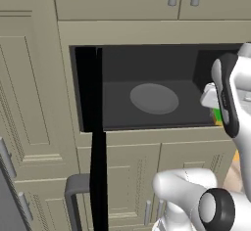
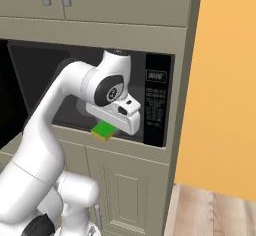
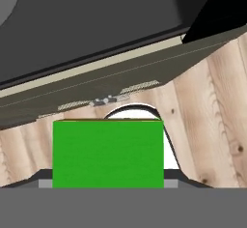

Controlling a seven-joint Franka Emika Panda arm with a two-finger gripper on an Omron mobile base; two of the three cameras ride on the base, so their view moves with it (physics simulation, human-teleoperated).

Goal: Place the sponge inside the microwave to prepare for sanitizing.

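The microwave (image 1: 122,112) is built into the cabinet wall, and its glossy black door (image 1: 93,127) is swung wide open to the left. Inside the dark grey cavity lies the round turntable (image 1: 154,98). The black button panel (image 2: 156,100) is on the right side. My gripper (image 2: 106,126) hangs at the cavity's front right corner, just in front of the sill, shut on the bright green sponge (image 2: 104,130). In the hand view the sponge (image 3: 107,153) sits between the fingertips, and the microwave's front sill (image 3: 96,75) crosses above it. A sliver of the sponge (image 1: 217,116) peeks from behind the arm.
Beige cabinet doors (image 1: 132,176) sit below the microwave and more above (image 2: 125,0). An orange wall (image 2: 225,80) stands to the right, over a wood floor (image 2: 215,215). A grey handle (image 1: 73,191) juts out at lower left beside the open door.
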